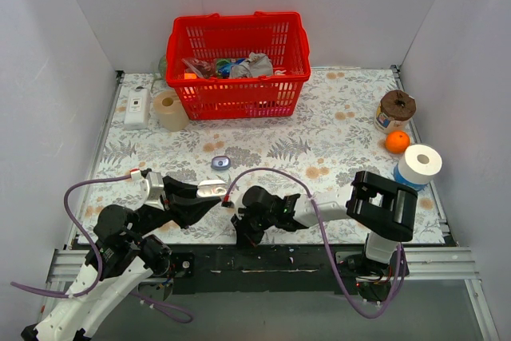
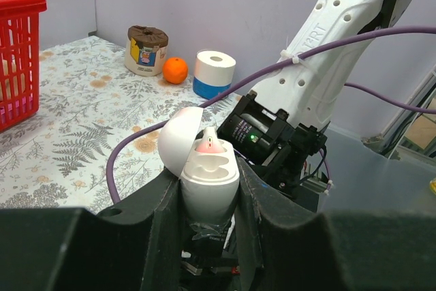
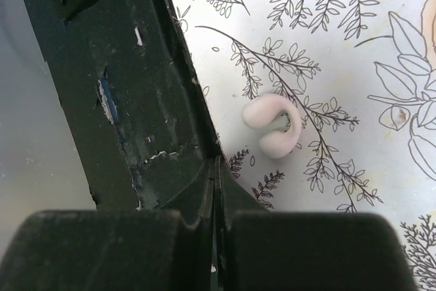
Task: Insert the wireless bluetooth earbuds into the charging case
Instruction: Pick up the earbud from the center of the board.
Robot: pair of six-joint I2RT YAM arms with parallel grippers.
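My left gripper (image 2: 209, 192) is shut on a white egg-shaped charging case (image 2: 208, 178) and holds it upright above the table's front edge. Its lid (image 2: 178, 138) is swung open to the back. One whitish earbud (image 2: 210, 145) with a pink glow sits in the far slot; the near slot is empty. The case also shows in the top view (image 1: 211, 189). A second white C-shaped earbud (image 3: 272, 126) lies on the floral cloth, just towards the table's back from my right gripper (image 3: 218, 163), which is shut and empty. In the top view the right gripper (image 1: 239, 231) is next to the left one.
A small lavender-blue rounded object (image 1: 220, 163) lies mid-table. A red basket (image 1: 239, 61) stands at the back. A jar (image 1: 395, 109), orange (image 1: 397, 141) and blue-and-white roll (image 1: 419, 165) stand at the right. The black front rail (image 3: 102, 86) lies along the table's front edge.
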